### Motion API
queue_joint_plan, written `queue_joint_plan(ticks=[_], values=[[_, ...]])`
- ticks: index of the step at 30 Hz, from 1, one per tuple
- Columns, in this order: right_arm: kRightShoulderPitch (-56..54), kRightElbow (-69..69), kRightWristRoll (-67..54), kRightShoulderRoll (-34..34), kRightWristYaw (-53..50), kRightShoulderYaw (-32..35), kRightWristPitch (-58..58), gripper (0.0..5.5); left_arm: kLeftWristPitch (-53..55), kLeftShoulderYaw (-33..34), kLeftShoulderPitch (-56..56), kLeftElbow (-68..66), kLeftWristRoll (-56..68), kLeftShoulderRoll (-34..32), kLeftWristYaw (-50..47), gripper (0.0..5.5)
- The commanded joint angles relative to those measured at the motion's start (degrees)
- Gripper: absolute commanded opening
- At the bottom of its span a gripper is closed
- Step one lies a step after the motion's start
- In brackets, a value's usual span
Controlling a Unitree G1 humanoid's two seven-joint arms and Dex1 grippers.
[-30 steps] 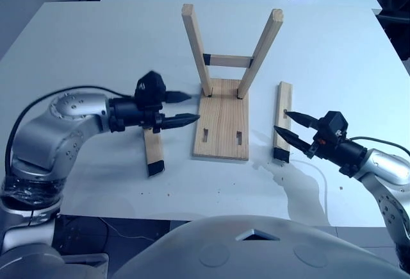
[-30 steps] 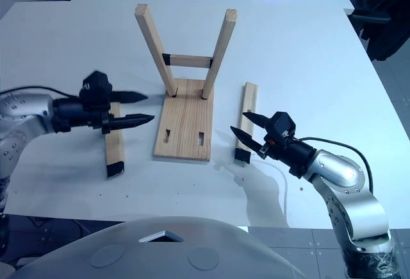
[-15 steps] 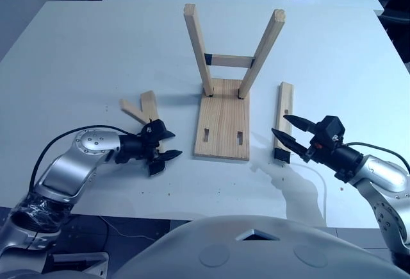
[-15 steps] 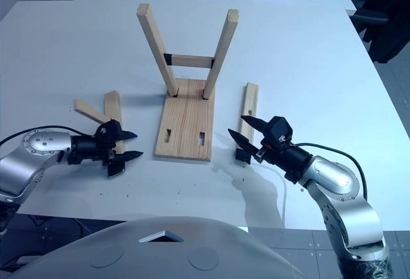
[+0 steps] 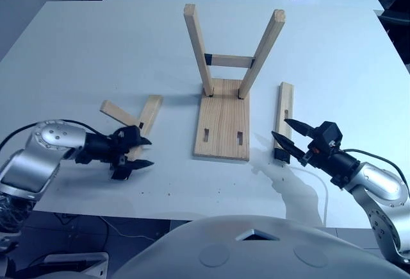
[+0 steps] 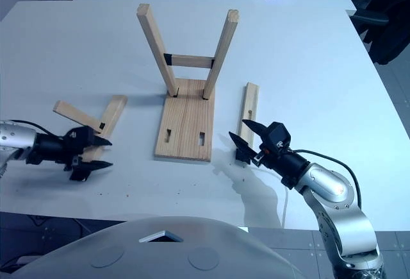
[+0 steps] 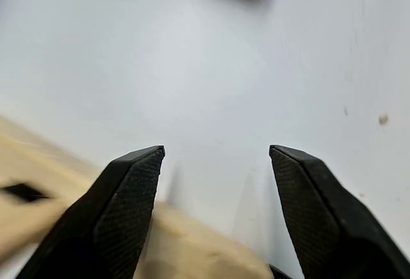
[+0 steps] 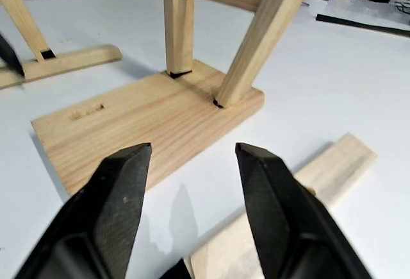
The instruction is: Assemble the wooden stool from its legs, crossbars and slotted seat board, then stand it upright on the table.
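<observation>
Here, the left gripper (image 5: pixel 145 152) sits low over the table (image 5: pixel 83 54) with its two fingers spread wide and nothing between the tips. Beneath the roots of those fingers lies the near end of a loose leg (image 5: pixel 151 109), flat on the table, with a short crossbar (image 5: pixel 114 111) sticking out of its side (whether the fingers touch the wood I cannot tell). The right gripper (image 5: pixel 286 134) is likewise agape, holding nothing. Just under and beside its fingers lies a second loose leg (image 5: pixel 284 107), also flat, its dark-tipped near end closest to them. Ahead of both pairs of fingertips, and between the two grippers, the slotted seat board (image 5: pixel 221 122) lies flat, clear of either gripper. At the board's end farthest from the fingers two upright legs (image 5: pixel 197 48) stand in it, leaning slightly apart toward their tops, and a joining crossbar (image 5: pixel 229 61) links them partway up. At the end nearer the fingers, two slots (image 5: pixel 205 135) in the board stand open.
</observation>
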State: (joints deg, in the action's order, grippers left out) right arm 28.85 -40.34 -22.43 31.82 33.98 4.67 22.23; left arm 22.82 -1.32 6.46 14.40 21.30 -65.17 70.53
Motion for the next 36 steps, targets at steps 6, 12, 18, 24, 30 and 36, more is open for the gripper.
queue_joint_plan(ticks=[6,12,18,24,30,36], values=[[8.6,-4.6,2.8,-3.3,-4.3,0.4,-2.6,2.41,15.8,12.3,7.1,5.3,2.9,-9.2,1.3,3.06],[8.8,-4.9,4.5,-4.3,-5.6,-0.8,-3.4,2.41,35.5,13.1,6.1,9.9,2.4,1.4,-18.9,3.06],[8.6,-5.1,3.3,-3.2,-4.3,1.2,-2.7,2.41,49.8,14.4,3.9,11.1,6.1,7.0,-25.3,3.06],[8.7,-5.1,3.3,-2.6,-3.9,1.3,-2.5,2.41,55.5,14.8,0.5,11.6,9.3,9.8,-27.7,3.06],[8.5,-4.9,3.5,-2.7,-4.0,0.9,-2.7,2.41,57.5,14.3,-2.0,13.2,11.3,10.1,-28.9,3.06],[8.5,-4.9,4.2,-3.2,-4.8,-0.2,-2.8,2.41,59.6,13.1,-6.2,13.7,12.8,9.0,-29.1,3.06]])
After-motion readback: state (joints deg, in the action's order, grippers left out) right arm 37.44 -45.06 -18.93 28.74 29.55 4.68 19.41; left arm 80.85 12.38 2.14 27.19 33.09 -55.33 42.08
